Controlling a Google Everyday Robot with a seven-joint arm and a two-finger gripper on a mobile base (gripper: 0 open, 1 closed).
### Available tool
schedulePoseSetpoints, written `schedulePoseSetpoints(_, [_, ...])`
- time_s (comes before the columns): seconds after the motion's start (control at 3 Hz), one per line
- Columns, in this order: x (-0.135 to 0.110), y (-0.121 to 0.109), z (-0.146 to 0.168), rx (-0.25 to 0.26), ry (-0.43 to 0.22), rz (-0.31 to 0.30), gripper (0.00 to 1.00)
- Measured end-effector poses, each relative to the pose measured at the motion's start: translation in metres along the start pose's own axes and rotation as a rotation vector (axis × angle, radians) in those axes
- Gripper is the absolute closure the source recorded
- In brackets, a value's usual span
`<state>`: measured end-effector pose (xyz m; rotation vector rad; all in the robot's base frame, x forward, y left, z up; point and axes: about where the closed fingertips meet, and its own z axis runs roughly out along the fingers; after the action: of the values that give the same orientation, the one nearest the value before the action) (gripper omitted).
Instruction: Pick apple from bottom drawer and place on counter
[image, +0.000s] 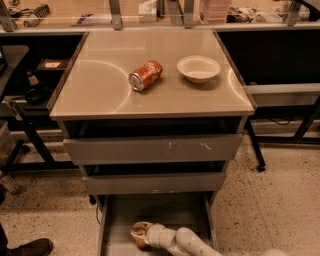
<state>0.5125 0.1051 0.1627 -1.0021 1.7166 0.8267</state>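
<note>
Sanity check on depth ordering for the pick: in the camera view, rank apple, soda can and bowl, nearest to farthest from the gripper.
The gripper is low in the bottom drawer.
1. Apple: right at the gripper, in the drawer.
2. Soda can: up on the counter, lying on its side, centre-left.
3. Bowl: on the counter, right of the can.

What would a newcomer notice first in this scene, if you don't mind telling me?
Most likely the red-orange soda can lying on its side near the middle of the counter, with a white bowl beside it. Below, the bottom drawer is pulled out, and the white arm's gripper is down inside it at the apple, near the picture's lower edge.
</note>
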Motion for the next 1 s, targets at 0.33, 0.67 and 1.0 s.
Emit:
schedulePoseSetpoints(0.33, [-0.003,0.000,-0.001,0.000,0.000,0.000,1.00])
schedulePoseSetpoints(0.67, [-0.028,-0.019,-0.015,0.061,-0.013,0.013,1.00])
schedulePoseSetpoints(1.0, [-0.052,-0.035,-0.028,0.119,-0.023,0.033,1.00])
